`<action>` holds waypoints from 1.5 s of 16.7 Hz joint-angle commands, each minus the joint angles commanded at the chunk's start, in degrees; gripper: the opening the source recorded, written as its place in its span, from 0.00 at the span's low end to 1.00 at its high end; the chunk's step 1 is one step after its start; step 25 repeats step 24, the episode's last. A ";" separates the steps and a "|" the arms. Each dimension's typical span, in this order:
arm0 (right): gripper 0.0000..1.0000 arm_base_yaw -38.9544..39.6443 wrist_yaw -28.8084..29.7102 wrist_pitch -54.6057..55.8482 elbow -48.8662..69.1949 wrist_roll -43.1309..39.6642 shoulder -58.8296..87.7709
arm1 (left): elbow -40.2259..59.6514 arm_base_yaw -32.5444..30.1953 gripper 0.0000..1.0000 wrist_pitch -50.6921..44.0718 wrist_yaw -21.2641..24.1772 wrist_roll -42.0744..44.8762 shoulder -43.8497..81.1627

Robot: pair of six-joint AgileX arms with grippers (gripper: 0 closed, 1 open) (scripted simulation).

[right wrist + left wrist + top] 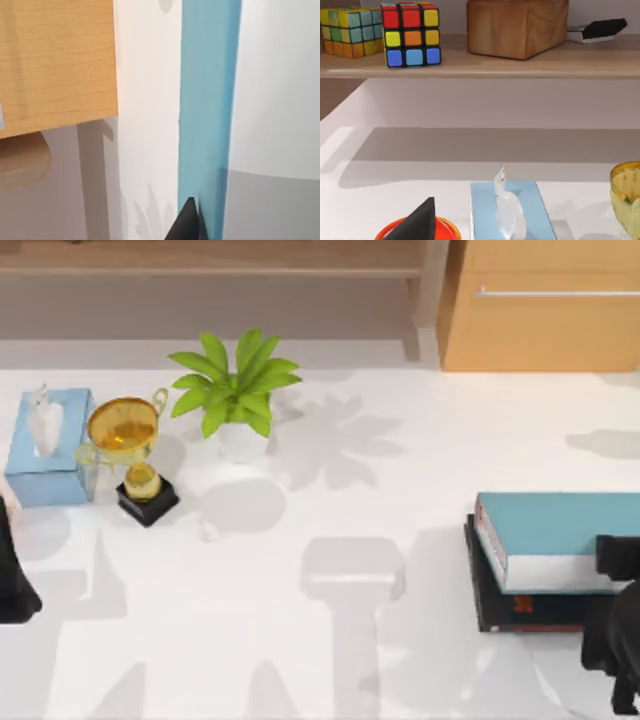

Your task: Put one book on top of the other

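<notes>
Right pincer (622,570), grip unclear, perhaps touches teal book (555,535) lying on black book (520,610); plant (235,390) well apart.

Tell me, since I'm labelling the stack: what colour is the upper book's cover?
Teal-blue, above white page edges; the teal-blue book shows best in the top view.

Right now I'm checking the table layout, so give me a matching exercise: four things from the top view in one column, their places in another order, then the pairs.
Things:
1. teal-blue book
2. tissue box
3. potted plant
4. gold trophy

Places:
A. at the table's far left edge
B. lying on the black book at the right
C. between the tissue box and the plant
D. back of the table, left of middle

Pairs: 1-B, 2-A, 3-D, 4-C
</notes>
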 joint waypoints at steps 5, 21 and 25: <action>0.00 -0.42 -0.37 1.12 -0.03 -0.38 0.88 | 0.00 0.00 1.00 0.00 0.00 0.00 0.00; 1.00 -0.42 -0.37 1.12 -0.03 -0.38 0.88 | 0.00 0.00 1.00 0.00 0.00 0.00 0.00; 1.00 -0.42 -0.37 1.12 -0.03 -0.38 0.88 | 0.00 0.00 1.00 0.00 0.00 0.00 0.00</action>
